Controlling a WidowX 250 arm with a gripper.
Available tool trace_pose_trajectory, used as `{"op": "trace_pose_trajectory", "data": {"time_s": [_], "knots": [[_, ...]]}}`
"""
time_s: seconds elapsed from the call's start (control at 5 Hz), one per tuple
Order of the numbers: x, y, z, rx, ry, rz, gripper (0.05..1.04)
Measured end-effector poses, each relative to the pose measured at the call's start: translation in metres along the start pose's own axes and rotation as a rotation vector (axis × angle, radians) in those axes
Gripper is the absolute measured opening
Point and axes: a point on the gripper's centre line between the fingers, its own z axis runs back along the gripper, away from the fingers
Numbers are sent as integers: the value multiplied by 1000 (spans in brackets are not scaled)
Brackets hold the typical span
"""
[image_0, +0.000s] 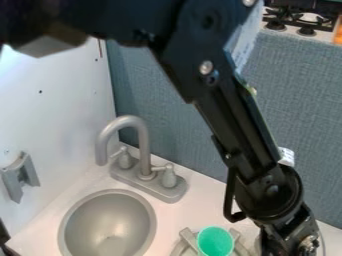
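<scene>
At the bottom right hangs the black gripper (291, 242), its lower end cut off by the view's bottom edge. Just left of it, a small green cup (215, 242) sits with its round opening facing up, on or in a grey rack-like piece (189, 240). A narrow gap separates cup and gripper in this view. Whether anything is held cannot be seen.
A grey sink basin (107, 220) is set in the white counter (200, 200) at lower left, with a grey faucet (143, 145) and two handles behind it. White wall at left holds a grey bracket (20, 176); a blue-grey panel (294, 95) stands behind. Stove burners (300, 19) lie top right.
</scene>
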Motion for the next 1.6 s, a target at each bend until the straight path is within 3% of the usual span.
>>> {"op": "trace_pose_trajectory", "data": {"time_s": [0.2, 0.4, 0.6, 1.0, 1.2, 1.4, 1.6], "knots": [[-9, -14, -4, -74, 13, 31, 1007], [-3, -13, -6, -84, 19, 47, 1007], [-3, -4, -21, -67, 100, 89, 1007], [5, 0, -36, -72, 120, 107, 963], [7, -3, -36, -81, 76, 132, 888], [4, -6, -4, -49, -7, 190, 888], [-1, -7, 26, 2, -57, 251, 888]]}}
